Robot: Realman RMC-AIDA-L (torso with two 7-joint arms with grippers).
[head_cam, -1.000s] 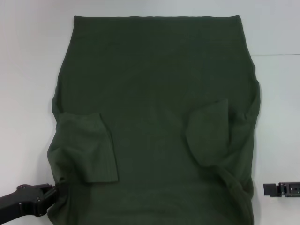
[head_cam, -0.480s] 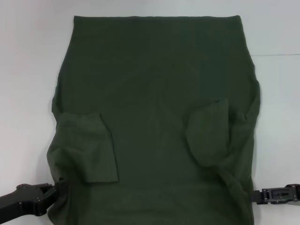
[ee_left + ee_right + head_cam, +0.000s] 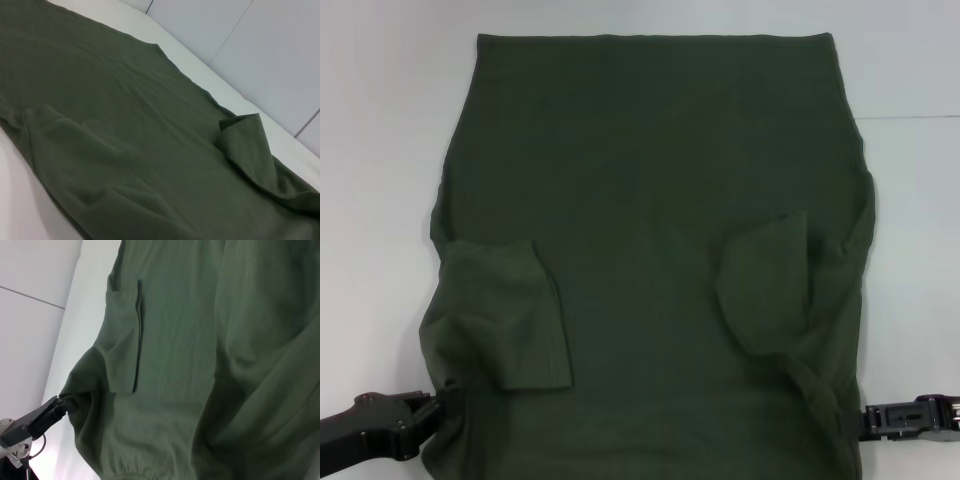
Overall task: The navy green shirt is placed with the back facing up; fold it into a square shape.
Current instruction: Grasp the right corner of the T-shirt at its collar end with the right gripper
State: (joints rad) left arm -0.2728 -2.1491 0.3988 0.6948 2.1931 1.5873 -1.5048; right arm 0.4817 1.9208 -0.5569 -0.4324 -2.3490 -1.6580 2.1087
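Note:
The navy green shirt lies flat on the white table, both short sleeves folded inward onto its body: one on the left, one on the right. My left gripper is at the shirt's near left corner and is shut on the cloth. The right wrist view shows its tip pinching the bunched corner. My right gripper is at the shirt's near right edge, touching the fabric. The shirt also fills the left wrist view and the right wrist view.
The white table shows bare strips to the left and right of the shirt and along the far edge. A seam line in the surface runs at the right.
My right gripper has moved left from off the shirt's side to its near right edge. The left gripper and the shirt have hardly moved.

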